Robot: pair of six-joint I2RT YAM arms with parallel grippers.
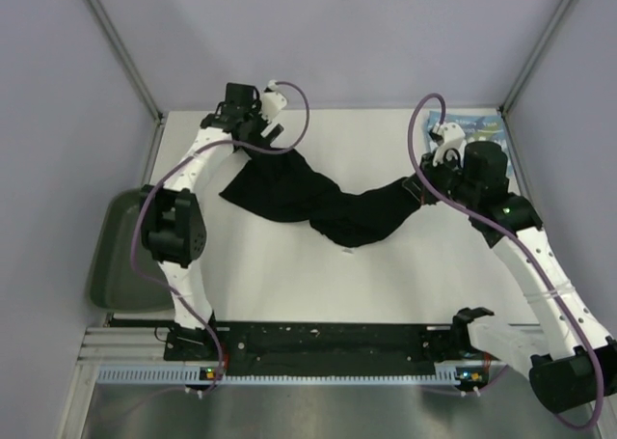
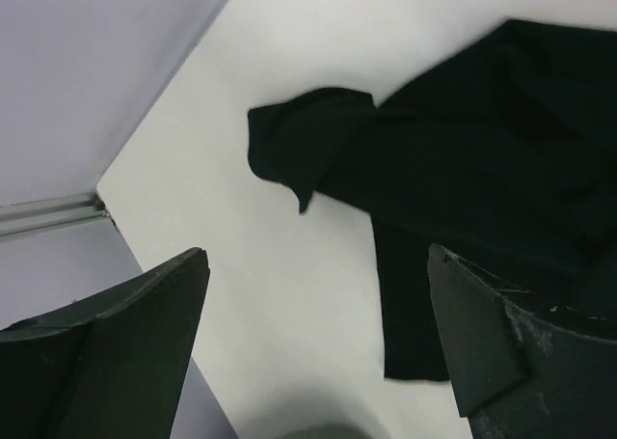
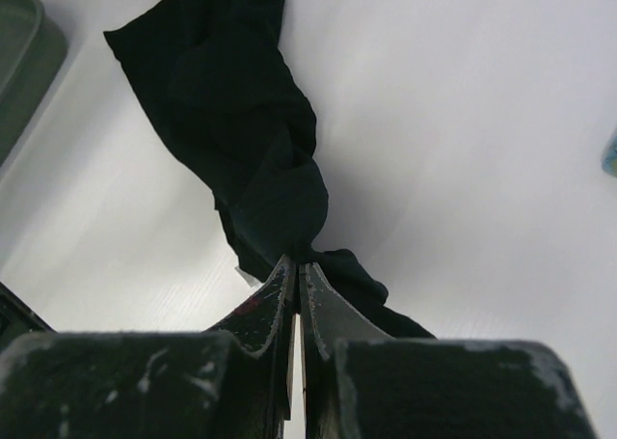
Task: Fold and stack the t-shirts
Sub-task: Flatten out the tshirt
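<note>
Right pincer (image 3: 297, 263) clamped on the crumpled plain black fabric t-shirt (image 1: 318, 203) at the centre of the counter (image 1: 386, 289), left pincer (image 2: 318, 254) gaping empty: the left should seize its opposite end so both stretch it flat.

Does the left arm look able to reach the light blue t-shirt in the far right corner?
Probably not: the light blue t-shirt lies behind the right arm, the right gripper pinches the black t-shirt, and the open left gripper is far left.
</note>
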